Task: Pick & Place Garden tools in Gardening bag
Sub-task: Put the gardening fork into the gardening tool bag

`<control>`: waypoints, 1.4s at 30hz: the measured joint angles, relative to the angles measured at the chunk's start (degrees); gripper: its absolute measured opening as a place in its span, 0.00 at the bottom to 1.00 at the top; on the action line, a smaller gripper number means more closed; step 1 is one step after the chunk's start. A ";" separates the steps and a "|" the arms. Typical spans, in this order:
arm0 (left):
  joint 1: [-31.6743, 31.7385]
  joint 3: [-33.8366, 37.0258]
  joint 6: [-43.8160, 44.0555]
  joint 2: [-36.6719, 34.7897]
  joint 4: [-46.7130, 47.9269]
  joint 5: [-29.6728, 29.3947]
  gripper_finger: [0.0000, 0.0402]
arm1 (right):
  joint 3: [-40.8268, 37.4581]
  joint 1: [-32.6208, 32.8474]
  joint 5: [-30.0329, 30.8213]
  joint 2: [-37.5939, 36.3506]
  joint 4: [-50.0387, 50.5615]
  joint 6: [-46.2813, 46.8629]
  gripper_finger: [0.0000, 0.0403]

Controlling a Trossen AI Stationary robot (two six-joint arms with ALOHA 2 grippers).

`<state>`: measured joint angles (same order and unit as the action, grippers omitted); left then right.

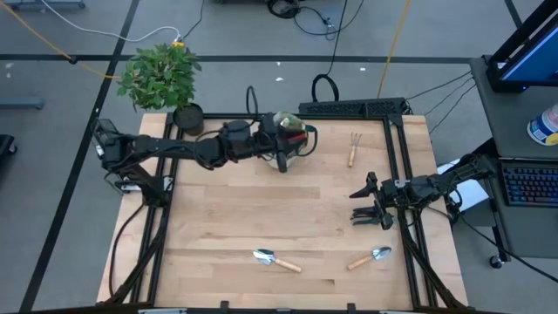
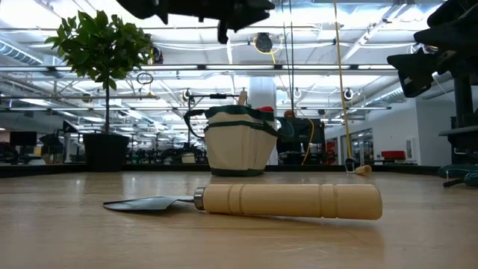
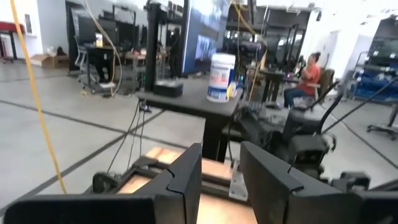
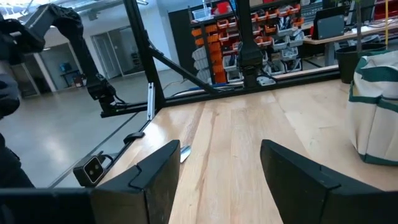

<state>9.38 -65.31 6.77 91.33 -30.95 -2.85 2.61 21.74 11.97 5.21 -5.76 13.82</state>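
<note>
The gardening bag point(image 1: 305, 133), beige with green trim, stands at the table's far middle; a wooden handle point(image 2: 243, 97) and something red stick out of its top. My left gripper point(image 1: 295, 144) hovers level above it, pointing toward the table's right. Its fingers stand narrowly open point(image 3: 222, 149) with nothing between them. A claw rake point(image 1: 353, 148) lies right of the bag. Two wooden-handled trowels point(image 1: 277, 260) point(image 1: 370, 258) lie flat near the front edge. At the right edge my right gripper point(image 1: 370, 209) waits, open and empty point(image 4: 221, 146).
A leafy plant point(image 1: 161, 74) in a black pot point(image 1: 187, 118) stands at the far left corner, left of the bag. A black frame point(image 1: 397, 166) runs along the table's edges. Bare wood point(image 1: 261, 205) lies between the bag and the trowels.
</note>
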 joint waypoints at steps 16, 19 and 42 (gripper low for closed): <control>-0.99 0.01 4.97 -18.92 39.13 1.59 0.29 | 0.00 0.00 0.34 0.02 0.00 0.24 0.53; -2.27 0.01 5.04 -21.08 43.86 1.73 0.29 | 0.00 0.00 3.99 0.02 -0.12 1.07 0.53; -5.64 20.04 9.09 -37.98 38.66 2.90 0.29 | -0.04 0.00 40.25 0.00 -18.81 26.77 0.53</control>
<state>3.74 -45.27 15.86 53.35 7.71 0.05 2.57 21.74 52.22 5.22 -24.57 40.59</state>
